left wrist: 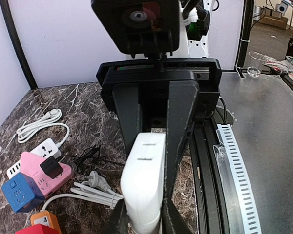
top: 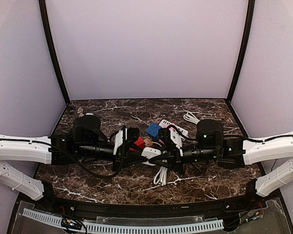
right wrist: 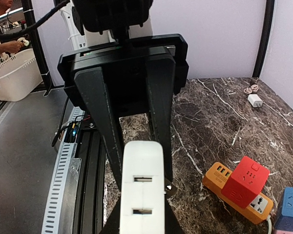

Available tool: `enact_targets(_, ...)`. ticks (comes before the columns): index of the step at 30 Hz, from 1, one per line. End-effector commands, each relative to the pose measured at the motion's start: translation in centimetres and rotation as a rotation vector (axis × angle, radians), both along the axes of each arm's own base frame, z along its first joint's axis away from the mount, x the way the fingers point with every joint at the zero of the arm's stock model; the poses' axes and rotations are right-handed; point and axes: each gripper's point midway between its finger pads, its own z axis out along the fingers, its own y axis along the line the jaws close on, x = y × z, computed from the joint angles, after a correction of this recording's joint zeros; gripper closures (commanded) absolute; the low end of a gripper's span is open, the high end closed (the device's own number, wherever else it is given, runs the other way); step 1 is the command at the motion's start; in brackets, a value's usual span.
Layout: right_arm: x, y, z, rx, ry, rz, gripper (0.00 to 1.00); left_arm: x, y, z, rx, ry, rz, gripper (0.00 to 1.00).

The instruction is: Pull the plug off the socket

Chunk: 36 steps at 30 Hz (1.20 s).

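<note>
A white block (top: pixel 150 153) with two slots in its top face hangs between both arms above the table's middle. My left gripper (top: pixel 136 147) is shut on its one end, fingers tight on the rounded end in the left wrist view (left wrist: pixel 144 207). My right gripper (top: pixel 163 153) is shut on the other end, near the slots (right wrist: pixel 142 214). I see the block as one white body (left wrist: pixel 145 175) and cannot tell where plug and socket part. Each gripper's long black fingers (right wrist: pixel 102 126) reach along the block's sides toward the other.
On the marble table (top: pixel 112 187) lie an orange strip with a red cube (right wrist: pixel 241 187), a blue cube (left wrist: pixel 19 192), a pink socket (left wrist: pixel 36 168) holding a black plug (left wrist: pixel 51 167), a white strip (top: pixel 175 128), cable coils (top: pixel 159 176) and a small white charger (right wrist: pixel 255 100).
</note>
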Motion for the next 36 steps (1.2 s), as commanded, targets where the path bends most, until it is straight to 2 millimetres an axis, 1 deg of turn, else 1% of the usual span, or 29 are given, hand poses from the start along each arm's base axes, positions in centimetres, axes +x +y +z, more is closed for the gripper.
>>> enact_targets(1, 0.3, 0.1, 1.9, 0.049, -0.030, -0.020, 0.94, -0.1, -0.1, 0.3, 0.010, 0.003, -0.001, 0.82)
enact_targets(3, 0.4, -0.1, 1.7, 0.043, -0.031, -0.034, 0.93, -0.2, -0.1, 0.4, 0.008, 0.005, -0.003, 0.87)
enact_targets(4, 0.5, -0.2, 1.6, 0.041, -0.031, -0.039, 0.90, -0.2, 0.0, 0.4, 0.007, 0.005, -0.004, 0.89)
enact_targets(7, 0.6, -0.6, 1.5, 0.037, -0.032, -0.050, 0.72, -0.3, 0.0, 0.4, 0.009, 0.005, -0.008, 0.92)
enact_targets(10, 0.8, -1.3, 1.4, 0.034, -0.032, -0.070, 0.64, -0.3, 0.2, 0.5, 0.009, 0.000, -0.008, 0.98)
enact_targets(12, 1.0, -1.7, 1.4, 0.031, -0.034, -0.083, 0.60, -0.5, 0.3, 0.5, 0.009, 0.001, -0.012, 0.99)
enact_targets(15, 1.2, -2.4, 1.3, 0.023, -0.038, -0.094, 0.60, -0.6, 0.4, 0.4, 0.010, 0.007, -0.021, 0.99)
enact_targets(18, 1.1, -2.6, 1.1, 0.011, -0.035, -0.083, 0.62, -0.8, 0.4, 0.4, 0.010, 0.011, -0.026, 0.99)
enact_targets(20, 0.8, -2.5, 0.8, 0.001, -0.027, -0.064, 0.62, -0.9, 0.4, 0.4, 0.008, 0.010, -0.030, 0.99)
enact_targets(22, 0.5, -2.2, 0.5, -0.014, -0.014, -0.037, 0.57, -0.9, 0.3, 0.5, 0.005, 0.012, -0.035, 0.99)
enact_targets(26, -0.3, -1.6, -0.2, -0.043, 0.012, 0.019, 0.57, -1.0, 0.2, 0.8, -0.004, 0.013, -0.040, 0.99)
enact_targets(27, -0.3, -1.4, -0.4, -0.050, 0.015, 0.025, 0.58, -0.9, 0.2, 0.8, -0.004, 0.014, -0.039, 0.99)
enact_targets(30, -0.2, -1.3, -0.5, -0.055, 0.009, 0.028, 0.69, -1.0, 0.1, 0.7, -0.006, 0.017, -0.043, 0.99)
enact_targets(32, -0.2, -1.3, -0.2, -0.049, -0.002, 0.028, 0.73, -1.1, 0.1, 0.6, -0.003, 0.019, -0.046, 0.99)
enact_targets(33, -0.2, -1.3, 0.0, -0.045, -0.006, 0.029, 0.73, -1.1, 0.2, 0.5, -0.002, 0.020, -0.046, 0.99)
enact_targets(34, -0.2, -1.3, 0.3, -0.041, -0.010, 0.028, 0.71, -1.1, 0.2, 0.4, 0.001, 0.022, -0.046, 0.99)
enact_targets(36, -0.2, -1.4, 0.7, -0.034, -0.015, 0.030, 0.61, -1.1, 0.2, 0.3, 0.004, 0.023, -0.047, 0.99)
